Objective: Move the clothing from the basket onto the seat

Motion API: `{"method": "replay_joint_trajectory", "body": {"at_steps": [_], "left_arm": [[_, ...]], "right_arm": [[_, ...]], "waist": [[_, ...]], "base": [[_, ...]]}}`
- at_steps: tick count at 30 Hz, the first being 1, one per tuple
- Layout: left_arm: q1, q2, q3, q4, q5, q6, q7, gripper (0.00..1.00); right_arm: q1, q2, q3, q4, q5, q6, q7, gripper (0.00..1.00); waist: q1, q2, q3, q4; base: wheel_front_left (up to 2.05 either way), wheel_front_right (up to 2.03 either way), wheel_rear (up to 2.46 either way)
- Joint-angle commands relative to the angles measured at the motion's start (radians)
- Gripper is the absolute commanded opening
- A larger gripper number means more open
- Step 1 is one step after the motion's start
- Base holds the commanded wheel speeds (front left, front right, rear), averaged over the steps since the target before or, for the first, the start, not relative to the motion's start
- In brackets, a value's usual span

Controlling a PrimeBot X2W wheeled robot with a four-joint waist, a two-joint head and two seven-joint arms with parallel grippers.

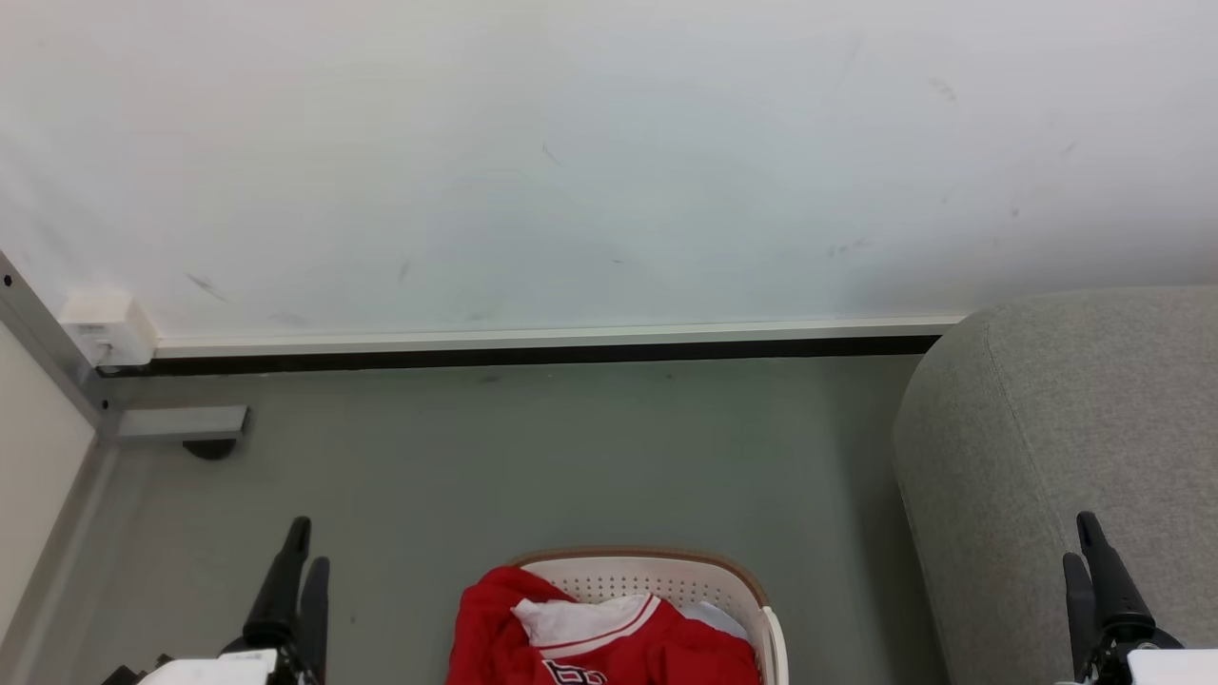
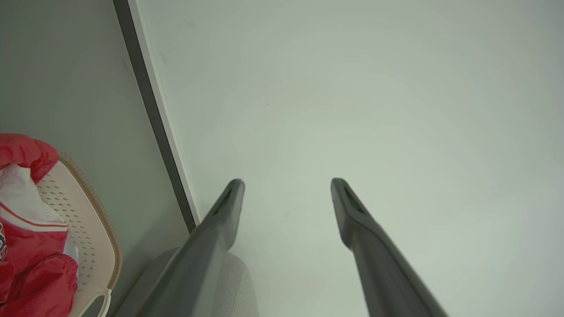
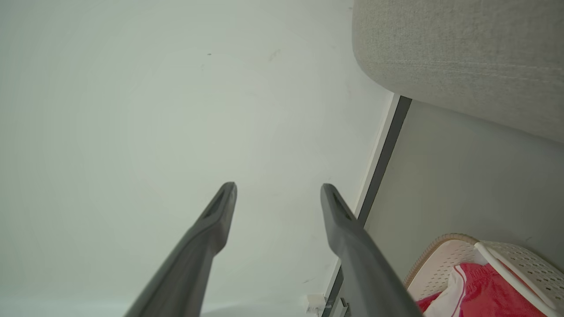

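The clothing [image 1: 609,639], a red jersey with white trim, lies heaped in the basket [image 1: 666,557] at the near middle of the scene. 1 red fold is draped over the basket's left rim and the white collar is on top. The basket stands on the grey floor, and the seat [image 1: 1066,428] rises to its right, with a strip of floor between them.

The jersey looks soft, light and limp. It would likely sag and trail from any single hold, and a hanging sleeve could catch on the rim. The raised bunch near the collar seems the best place to pinch, since the cloth is thickest there. A pale cloth [image 1: 716,616] shows beside it on the right of the basket, so a deep grab might drag that along too.

The left gripper [image 2: 286,182] hangs to the left of the basket and above the floor. Its 2 fingers [image 2: 220,220] are spread wide and empty, touching nothing and pointing at the white wall. The right gripper [image 3: 277,187], near the front of the seat, is likewise spread wide, with nothing between its fingers.
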Motion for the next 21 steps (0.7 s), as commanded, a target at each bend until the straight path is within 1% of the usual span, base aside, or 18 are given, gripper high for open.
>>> {"method": "replay_joint_trajectory", "body": {"at_steps": [1, 8, 21], "left_arm": [[-0.02, 0.005, -0.003, -0.015, 0.022, 0.002, -0.012, 1.0], [-0.016, 0.006, -0.02, -0.021, 0.136, 0.012, -0.045, 1.0], [-0.004, 0.007, -0.036, -0.046, 0.424, 0.062, -0.101, 1.0]], "right_arm": [[-0.015, -0.01, 0.003, -0.017, -0.034, 0.0, -0.012, 1.0], [-0.007, -0.01, 0.015, -0.036, -0.194, 0.0, -0.045, 1.0], [0.005, -0.013, 0.054, -0.058, -0.526, 0.0, -0.102, 1.0]], "waist": [[0.0, 0.0, 0.0, 0.0], [0.0, 0.0, 0.001, 0.001], [0.0, 0.0, 0.004, 0.001]], "base": [[0.0, 0.0, 0.0], [0.0, 0.0, 0.0], [0.0, 0.0, 0.0]]}}
